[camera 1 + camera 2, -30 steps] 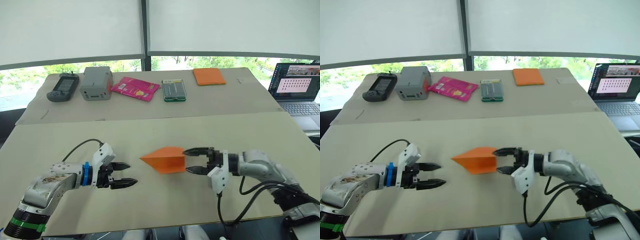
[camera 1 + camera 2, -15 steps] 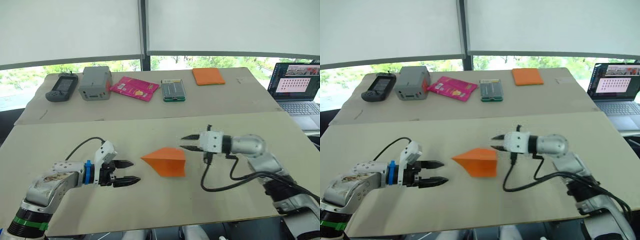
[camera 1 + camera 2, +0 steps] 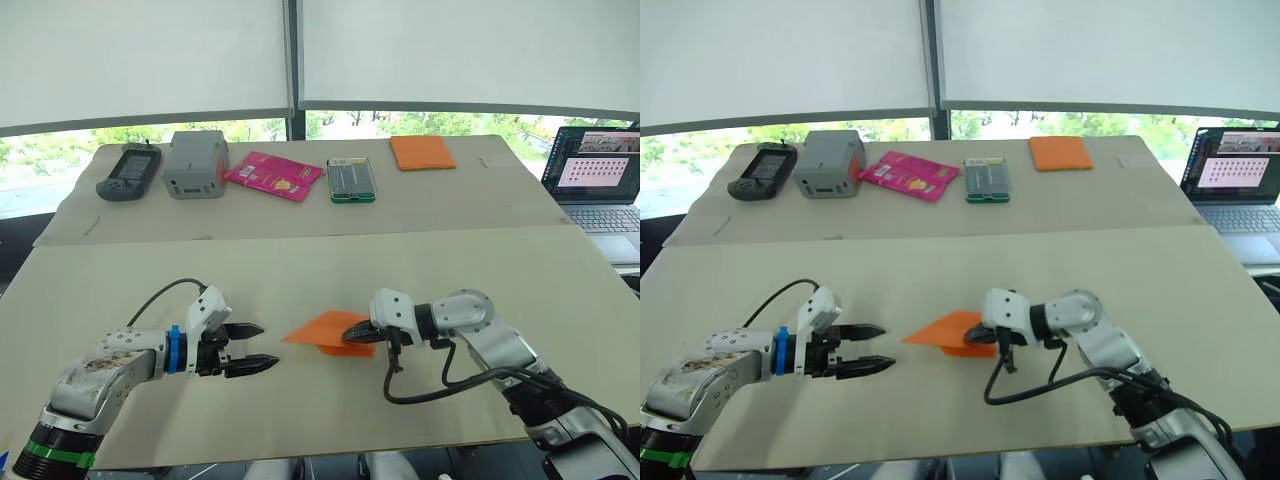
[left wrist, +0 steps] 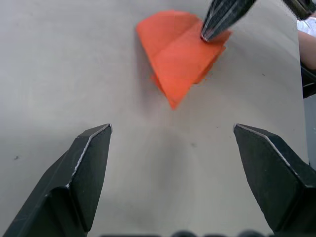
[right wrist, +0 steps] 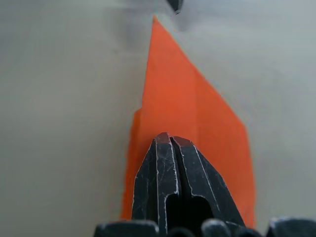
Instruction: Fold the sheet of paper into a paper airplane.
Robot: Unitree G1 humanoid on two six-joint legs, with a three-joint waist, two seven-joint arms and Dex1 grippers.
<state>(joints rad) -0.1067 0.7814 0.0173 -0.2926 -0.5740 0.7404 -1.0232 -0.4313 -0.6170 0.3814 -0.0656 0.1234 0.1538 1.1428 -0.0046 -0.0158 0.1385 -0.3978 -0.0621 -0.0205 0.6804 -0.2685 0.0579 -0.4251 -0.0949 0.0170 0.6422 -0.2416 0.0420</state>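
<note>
Right now the paper lies mid-counter as a creased orange wedge, its point toward the left pincer. The right pincer has its 2 fingers pressed together and set down on the wedge's blunt end; the right wrist view shows no gap between them, so it looks to be pressing a layer flat, not gripping it. The left pincer is spread, apart from the paper, just beyond its tip.

Judging from this, the main risk is the thin sheet sliding on the smooth counter: only 1 contact pins it, near one edge, so a sideways drag could spin the wedge or skew the crease. Pushing too hard at the tip of the fingers could crumple or tear the top flap. If the left pincer moves in low, it could shove the point and buckle the layers.
</note>
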